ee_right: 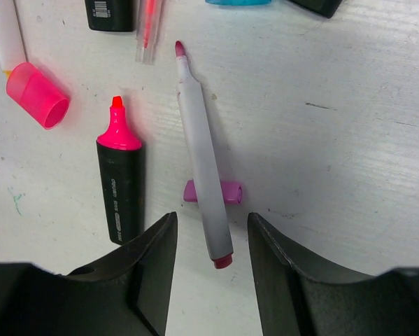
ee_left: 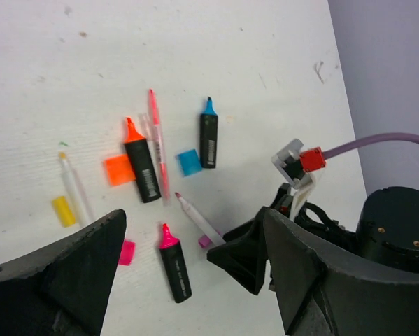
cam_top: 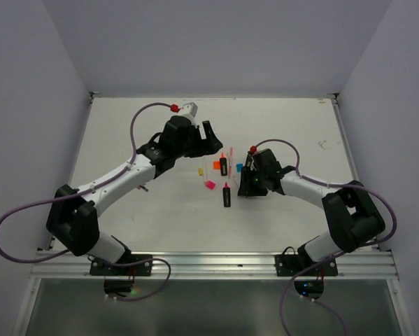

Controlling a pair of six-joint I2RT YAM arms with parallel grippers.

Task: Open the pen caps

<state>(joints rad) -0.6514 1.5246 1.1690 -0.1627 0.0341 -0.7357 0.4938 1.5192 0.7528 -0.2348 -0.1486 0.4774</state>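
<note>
You've got a white tabletop point(cam_top: 139, 119) with everything bunched in the middle. Your left gripper point(ee_left: 192, 224) is spread wide open above the pile with nothing in it. Your right gripper point(ee_right: 210, 220) is open too, its jaws either side of the tail end of the thin white pen with a magenta tip point(ee_right: 202, 154), with a gap on both sides. Three stubby black highlighters lie bare-tipped: the orange-tipped highlighter point(ee_left: 140, 164), the blue-tipped highlighter point(ee_left: 208, 136) and the pink-tipped highlighter point(ee_right: 119, 178). A slim clear pink pen point(ee_left: 157, 140) lies right next to the orange one, and a thin white pen with a yellow tip point(ee_left: 75, 183) sits off to the left. All the caps are off: orange plastic cap point(ee_left: 116, 170) just beside its highlighter, blue plastic cap point(ee_left: 189, 162) beside the blue one, yellow plastic cap point(ee_left: 63, 211) by the yellow-tipped pen, round pink plastic cap point(ee_right: 38, 94) near the pink highlighter, and a small magenta plastic cap point(ee_right: 230, 192) lying crosswise under the magenta-tipped pen.
</note>
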